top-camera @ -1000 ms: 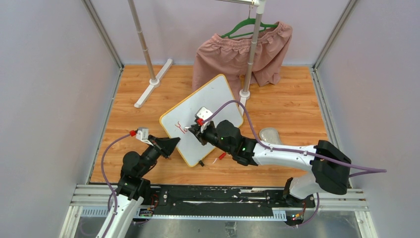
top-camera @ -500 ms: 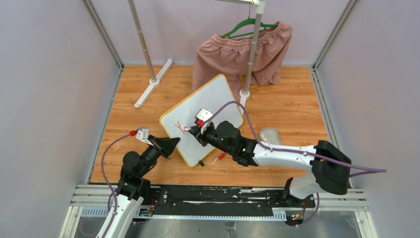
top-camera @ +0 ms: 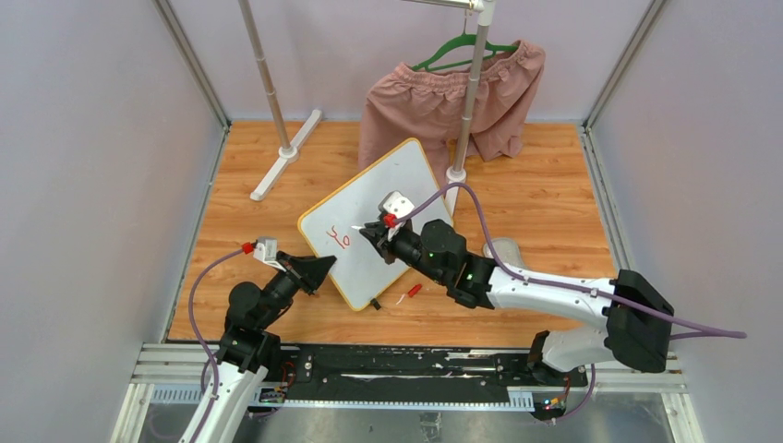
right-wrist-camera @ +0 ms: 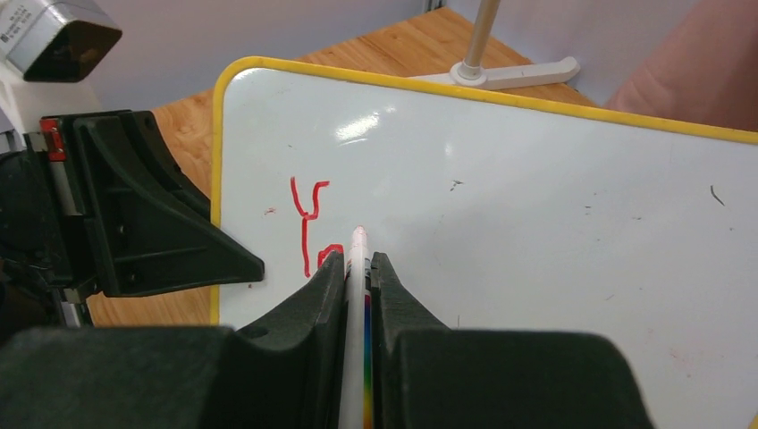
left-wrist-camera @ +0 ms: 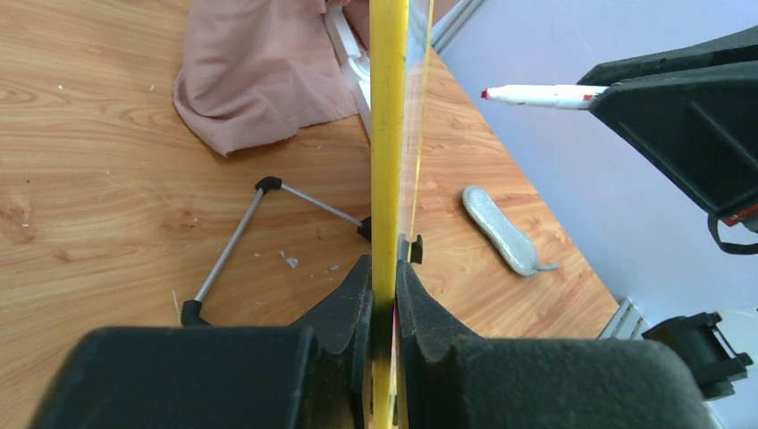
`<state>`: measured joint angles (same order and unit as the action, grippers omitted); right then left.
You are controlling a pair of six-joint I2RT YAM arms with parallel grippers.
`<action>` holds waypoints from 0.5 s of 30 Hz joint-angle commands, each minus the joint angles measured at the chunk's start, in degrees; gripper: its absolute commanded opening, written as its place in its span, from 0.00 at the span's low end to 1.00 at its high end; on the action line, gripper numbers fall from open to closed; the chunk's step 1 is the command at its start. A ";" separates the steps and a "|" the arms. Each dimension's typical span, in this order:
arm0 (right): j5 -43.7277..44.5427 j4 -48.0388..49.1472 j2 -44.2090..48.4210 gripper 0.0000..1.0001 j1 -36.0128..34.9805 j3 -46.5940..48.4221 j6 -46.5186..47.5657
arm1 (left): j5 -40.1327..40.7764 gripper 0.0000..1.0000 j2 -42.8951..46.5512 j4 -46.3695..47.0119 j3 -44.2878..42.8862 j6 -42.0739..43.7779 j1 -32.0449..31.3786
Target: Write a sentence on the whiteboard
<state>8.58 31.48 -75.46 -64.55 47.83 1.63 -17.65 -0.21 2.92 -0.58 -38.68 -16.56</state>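
whiteboard long axis near-left to far-right | left pincer clamps its edge | right pincer grips marker

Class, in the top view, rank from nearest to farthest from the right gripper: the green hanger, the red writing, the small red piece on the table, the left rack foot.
From the right gripper:
1. red writing, just left of it on the whiteboard.
2. small red piece, nearer the arm bases.
3. left rack foot, far left.
4. green hanger, at the back.
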 commanded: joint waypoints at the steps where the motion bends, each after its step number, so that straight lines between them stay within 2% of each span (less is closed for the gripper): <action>1: -0.10 -0.82 -0.37 0.00 1.50 1.01 1.13 | 0.52 0.00 3.81 -5.74 2.51 3.74 0.38; 15: -1.87 0.27 -3.13 0.00 1.76 1.27 -0.12 | 0.25 0.00 3.81 -5.33 2.59 3.61 0.33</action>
<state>7.53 30.41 -78.00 -63.33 47.86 1.78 -17.82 -0.21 3.03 -0.58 -38.48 -16.56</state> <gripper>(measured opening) 0.146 0.137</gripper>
